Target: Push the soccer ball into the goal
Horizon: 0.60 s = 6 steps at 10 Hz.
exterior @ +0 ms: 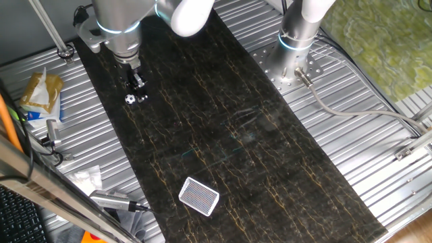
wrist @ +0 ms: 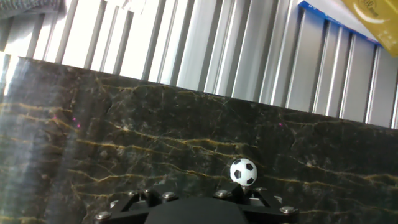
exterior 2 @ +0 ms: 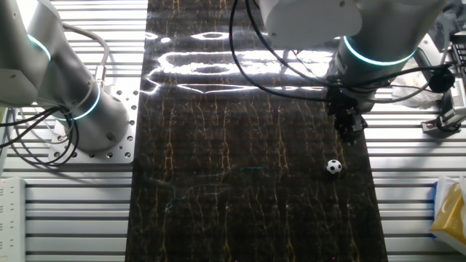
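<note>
In one fixed view the soccer ball (exterior: 129, 99) (white with black patches) lies on the dark marble mat (exterior: 229, 128), just beside the gripper (exterior: 138, 90), well apart from the goal (exterior: 199, 196). The other fixed view shows the ball (exterior 2: 333, 167) near the gripper (exterior 2: 350, 132). In the hand view the ball (wrist: 243, 172) sits close ahead of the gripper's body; whether the fingers are together or apart I cannot tell.

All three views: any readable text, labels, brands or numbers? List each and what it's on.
None can be read.
Yellow packet: a dark mark in the hand view, too blurred and cropped to read.
Yellow packet beside the mat: print too small to read.
Soccer ball, goal, gripper: no text visible.
</note>
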Each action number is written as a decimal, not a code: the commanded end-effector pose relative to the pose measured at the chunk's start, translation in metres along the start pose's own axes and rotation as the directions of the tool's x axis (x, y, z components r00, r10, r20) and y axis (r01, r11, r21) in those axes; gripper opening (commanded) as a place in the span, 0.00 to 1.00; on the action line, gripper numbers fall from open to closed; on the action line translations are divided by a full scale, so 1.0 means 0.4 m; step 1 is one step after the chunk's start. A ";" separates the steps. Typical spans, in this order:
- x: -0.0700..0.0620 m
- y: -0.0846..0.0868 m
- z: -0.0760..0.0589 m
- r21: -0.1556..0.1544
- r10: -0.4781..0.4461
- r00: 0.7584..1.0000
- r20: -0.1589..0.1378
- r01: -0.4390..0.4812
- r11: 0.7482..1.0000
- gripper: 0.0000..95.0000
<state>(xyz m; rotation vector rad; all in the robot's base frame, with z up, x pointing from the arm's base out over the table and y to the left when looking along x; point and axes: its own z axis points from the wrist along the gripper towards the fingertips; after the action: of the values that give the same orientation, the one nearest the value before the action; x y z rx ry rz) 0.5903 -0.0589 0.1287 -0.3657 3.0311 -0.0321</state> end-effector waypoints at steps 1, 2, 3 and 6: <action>-0.005 -0.001 0.000 -0.004 -0.008 1.000 -0.001 0.008 1.000 0.60; -0.005 -0.001 0.000 -0.007 -0.012 1.000 0.002 0.012 1.000 0.60; -0.004 -0.004 -0.001 -0.009 -0.007 1.000 0.010 0.007 1.000 0.60; 0.008 -0.057 -0.009 -0.005 -0.014 1.000 -0.004 0.014 1.000 0.60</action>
<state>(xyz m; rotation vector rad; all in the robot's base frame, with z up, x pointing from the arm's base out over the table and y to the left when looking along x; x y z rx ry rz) 0.5904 -0.0849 0.1336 -0.3491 3.0313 -0.0363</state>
